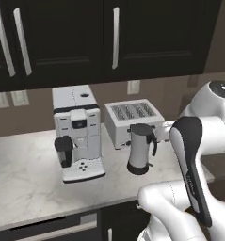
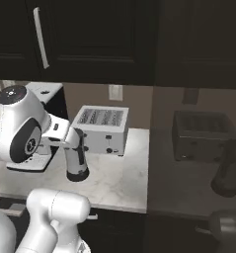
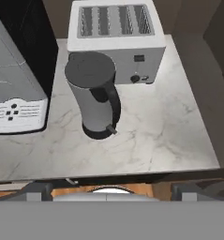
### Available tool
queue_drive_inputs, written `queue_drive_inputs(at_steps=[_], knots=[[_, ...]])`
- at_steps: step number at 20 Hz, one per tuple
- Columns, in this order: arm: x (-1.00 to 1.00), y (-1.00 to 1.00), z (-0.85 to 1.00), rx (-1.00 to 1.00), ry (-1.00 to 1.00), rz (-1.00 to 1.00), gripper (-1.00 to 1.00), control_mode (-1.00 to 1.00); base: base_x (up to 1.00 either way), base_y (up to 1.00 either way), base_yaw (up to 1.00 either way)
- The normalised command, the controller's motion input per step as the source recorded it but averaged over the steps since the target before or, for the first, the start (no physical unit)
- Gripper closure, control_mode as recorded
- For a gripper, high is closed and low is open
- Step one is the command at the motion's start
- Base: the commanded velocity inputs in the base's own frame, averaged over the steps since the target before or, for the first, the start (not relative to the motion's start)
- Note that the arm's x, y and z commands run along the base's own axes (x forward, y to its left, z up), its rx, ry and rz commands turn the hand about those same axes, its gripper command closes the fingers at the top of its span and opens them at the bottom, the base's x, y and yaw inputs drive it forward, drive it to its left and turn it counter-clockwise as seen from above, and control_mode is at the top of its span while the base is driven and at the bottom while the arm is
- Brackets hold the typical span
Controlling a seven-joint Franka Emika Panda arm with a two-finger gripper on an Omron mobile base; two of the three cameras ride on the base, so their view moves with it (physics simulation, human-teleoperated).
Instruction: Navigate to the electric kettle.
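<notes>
Three appliances stood on a pale marble-patterned counter (image 1: 29, 174) beneath dark upper cabinets (image 1: 62, 37): one electric kettle, one coffee machine and one toaster. The electric kettle (image 1: 140, 148), a slim steel jug with a black lid and a black curved handle on a dark round base, stood upright near the counter's front edge. It sat between the other two, just in front of the toaster (image 1: 132, 120) and to the right of the white-and-black coffee machine (image 1: 77, 134), apart from both. From the hand camera the kettle (image 3: 94, 96) appeared near the middle, seen from above, its handle turned toward the viewer and to the right. The toaster (image 3: 115, 40), with four slots in its top, stood just behind it. One wall outlet (image 1: 133, 87) showed above the toaster. The white arm (image 1: 198, 141) was folded close to the base. The claw was open.
</notes>
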Motion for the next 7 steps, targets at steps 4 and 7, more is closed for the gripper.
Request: queue_drive_inputs(at_steps=[4,7], knots=[[0.0,0.0,0.0,0.0,0.0,0.0,-1.0,1.0,0.76,1.0,-0.11],[0.0,0.0,0.0,0.0,0.0,0.0,-1.0,1.0,0.76,0.84,-0.07]])
